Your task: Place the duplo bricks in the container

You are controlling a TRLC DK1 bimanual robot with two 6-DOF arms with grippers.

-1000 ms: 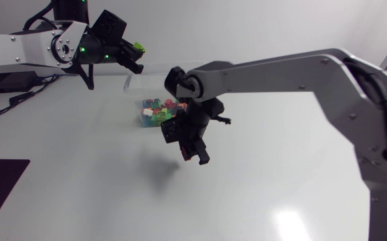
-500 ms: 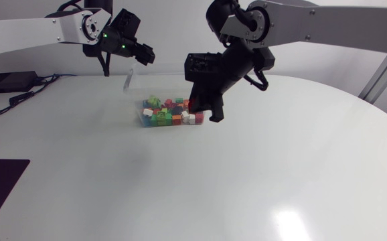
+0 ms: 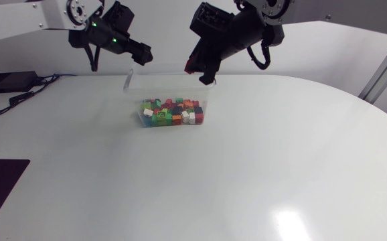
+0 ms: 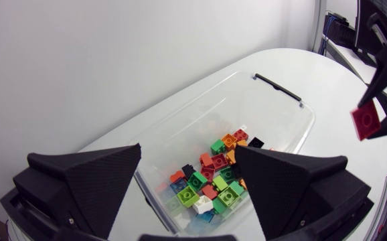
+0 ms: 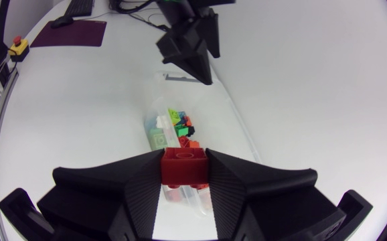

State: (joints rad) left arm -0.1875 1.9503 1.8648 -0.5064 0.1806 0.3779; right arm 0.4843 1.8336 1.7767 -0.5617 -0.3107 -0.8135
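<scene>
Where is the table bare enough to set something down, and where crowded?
Free: the table between the container and its near edge, and right of the container. Crowded: bricks cover the container's floor, left end effector and right end effector above it.

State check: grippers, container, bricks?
left gripper: open, empty, raised over the container
right gripper: shut on the red brick, raised over the container
red brick: held between the right fingers, not yet in the container
container: upright on the table, no lid on, part filled
loose bricks: piled inside the container, mixed colours
</scene>
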